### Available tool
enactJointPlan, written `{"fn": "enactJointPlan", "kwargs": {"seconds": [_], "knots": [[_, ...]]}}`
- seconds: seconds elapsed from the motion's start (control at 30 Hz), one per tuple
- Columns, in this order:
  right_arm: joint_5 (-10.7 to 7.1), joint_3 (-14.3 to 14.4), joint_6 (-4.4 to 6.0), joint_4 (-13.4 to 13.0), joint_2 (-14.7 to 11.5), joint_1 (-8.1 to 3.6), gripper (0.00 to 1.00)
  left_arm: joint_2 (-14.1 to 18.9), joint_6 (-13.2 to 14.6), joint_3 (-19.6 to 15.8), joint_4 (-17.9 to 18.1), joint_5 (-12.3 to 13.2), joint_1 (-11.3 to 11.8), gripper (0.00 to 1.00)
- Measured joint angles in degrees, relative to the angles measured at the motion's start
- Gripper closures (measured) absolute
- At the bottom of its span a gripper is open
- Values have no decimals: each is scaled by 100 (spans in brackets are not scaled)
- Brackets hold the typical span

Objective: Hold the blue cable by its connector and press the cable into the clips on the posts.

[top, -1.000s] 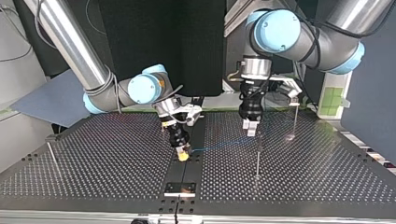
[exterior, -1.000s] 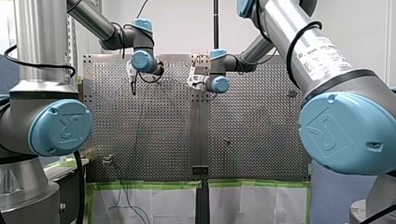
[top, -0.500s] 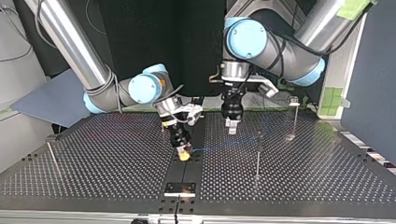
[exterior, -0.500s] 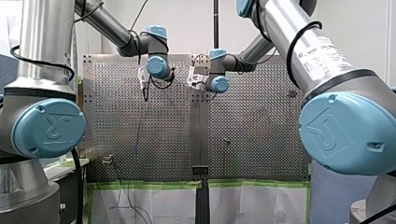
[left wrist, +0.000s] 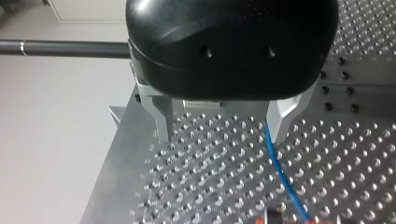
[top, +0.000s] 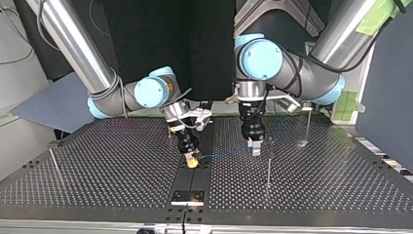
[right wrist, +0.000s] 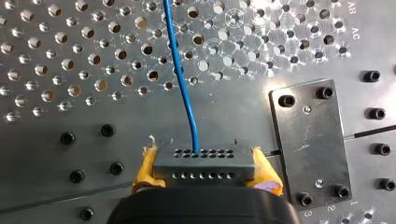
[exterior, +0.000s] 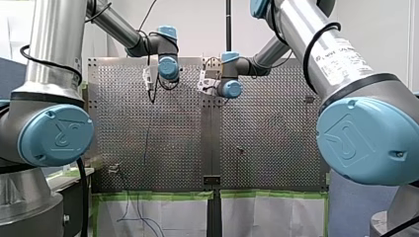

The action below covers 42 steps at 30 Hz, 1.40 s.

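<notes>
Here, nearest in the top view, a thin post (top: 268, 165) stands right of centre on the perforated table (top: 97, 185). A little further, at the centre of the frame, my right gripper (top: 192, 162) points down at the table. In the right wrist view its yellow pads (right wrist: 144, 170) are clamped on the grey connector (right wrist: 203, 161). The blue cable (top: 224, 152) runs from it to the right, toward my left gripper (top: 255, 148). This one hangs just left of the post's top, with its fingers spread apart and holding nothing. The cable passes just beside one finger (left wrist: 280, 123).
</notes>
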Motion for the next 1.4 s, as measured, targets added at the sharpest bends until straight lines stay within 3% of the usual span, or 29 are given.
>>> {"fn": "enactJointPlan", "kwargs": {"seconds": [0.13, 0.37, 0.9, 1.17, 1.4], "knots": [[0, 0, 3, 0, 0, -13, 100, -2, 8, 1, 42, 171, 126, 0], [4, 0, 6, -13, 0, -26, 100, -2, -16, 3, 147, 320, 128, 0], [5, 0, 6, -18, 2, -28, 100, -353, 53, 3, 259, 251, -52, 0], [5, 1, 2, -25, 8, -36, 100, -339, 45, 3, 355, 350, -49, 0], [5, 0, 6, -33, 8, -83, 100, -121, -72, 2, 260, 370, -54, 0]]}}
